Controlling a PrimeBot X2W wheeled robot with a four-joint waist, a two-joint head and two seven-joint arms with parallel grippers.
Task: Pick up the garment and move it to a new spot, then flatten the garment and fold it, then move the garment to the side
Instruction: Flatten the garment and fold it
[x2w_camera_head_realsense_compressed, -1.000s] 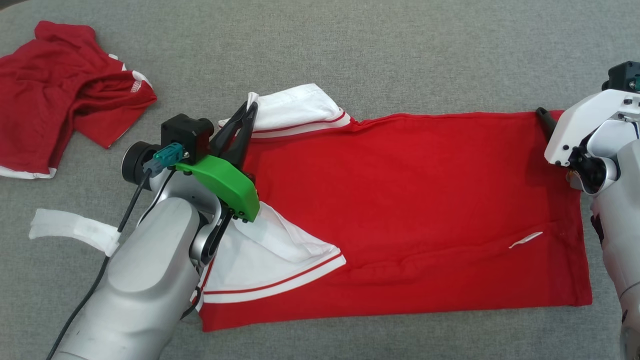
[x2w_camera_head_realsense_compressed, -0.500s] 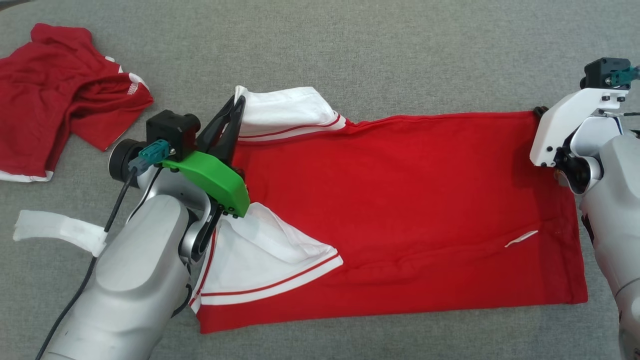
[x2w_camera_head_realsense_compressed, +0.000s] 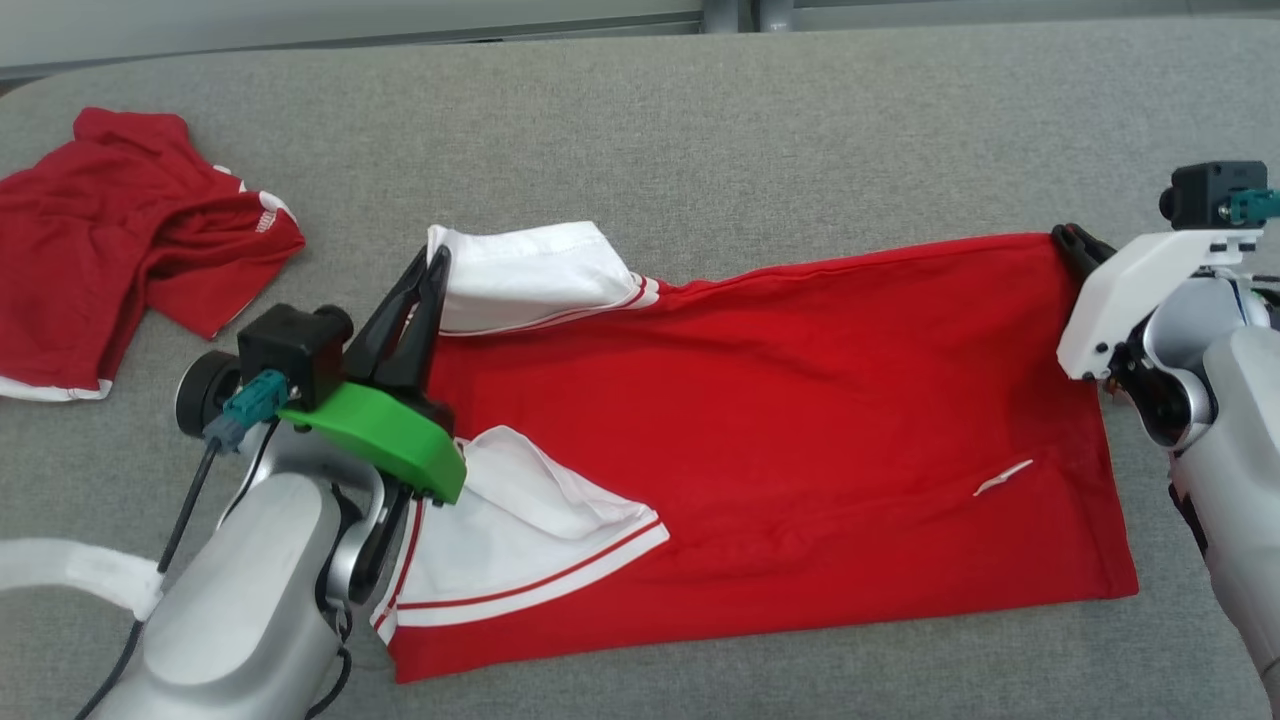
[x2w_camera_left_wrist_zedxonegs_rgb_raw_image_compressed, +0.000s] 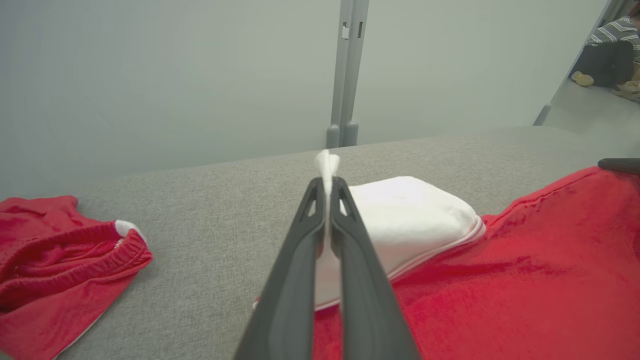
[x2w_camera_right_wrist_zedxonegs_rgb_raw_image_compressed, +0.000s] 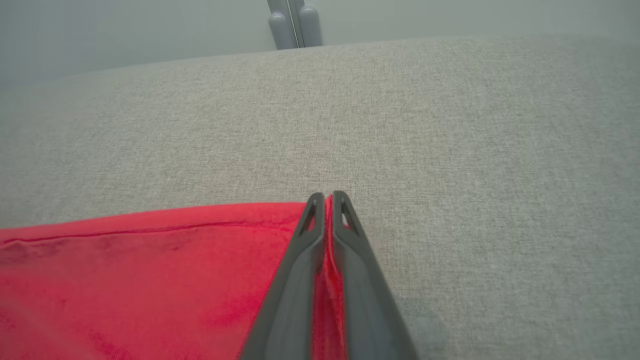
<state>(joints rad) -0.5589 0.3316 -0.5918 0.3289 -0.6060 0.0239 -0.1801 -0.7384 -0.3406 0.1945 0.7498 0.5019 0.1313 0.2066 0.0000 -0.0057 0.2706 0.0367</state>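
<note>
The garment (x2w_camera_head_realsense_compressed: 780, 420) is a red shirt with white sleeves, spread lengthwise across the grey surface. My left gripper (x2w_camera_head_realsense_compressed: 437, 255) is shut on the tip of the far white sleeve (x2w_camera_head_realsense_compressed: 520, 275); in the left wrist view the white cloth (x2w_camera_left_wrist_zedxonegs_rgb_raw_image_compressed: 327, 162) pokes out between the closed fingers. The near white sleeve (x2w_camera_head_realsense_compressed: 520, 540) lies folded over the red body. My right gripper (x2w_camera_head_realsense_compressed: 1065, 235) is shut on the shirt's far right corner, and the right wrist view shows red cloth (x2w_camera_right_wrist_zedxonegs_rgb_raw_image_compressed: 327, 250) pinched between its fingers.
A second crumpled red garment (x2w_camera_head_realsense_compressed: 130, 240) lies at the far left. A white strip of tape (x2w_camera_head_realsense_compressed: 60, 570) hangs by my left forearm. Behind the grey table (x2w_camera_head_realsense_compressed: 800, 120) runs a pale wall with a grey post (x2w_camera_left_wrist_zedxonegs_rgb_raw_image_compressed: 347, 70); a person sits at the far right (x2w_camera_left_wrist_zedxonegs_rgb_raw_image_compressed: 610, 45).
My right gripper has shut on the shirt's far right corner. The left gripper has drawn the white sleeve tip leftward. The head camera tilted up, so the whole scene sits lower.
</note>
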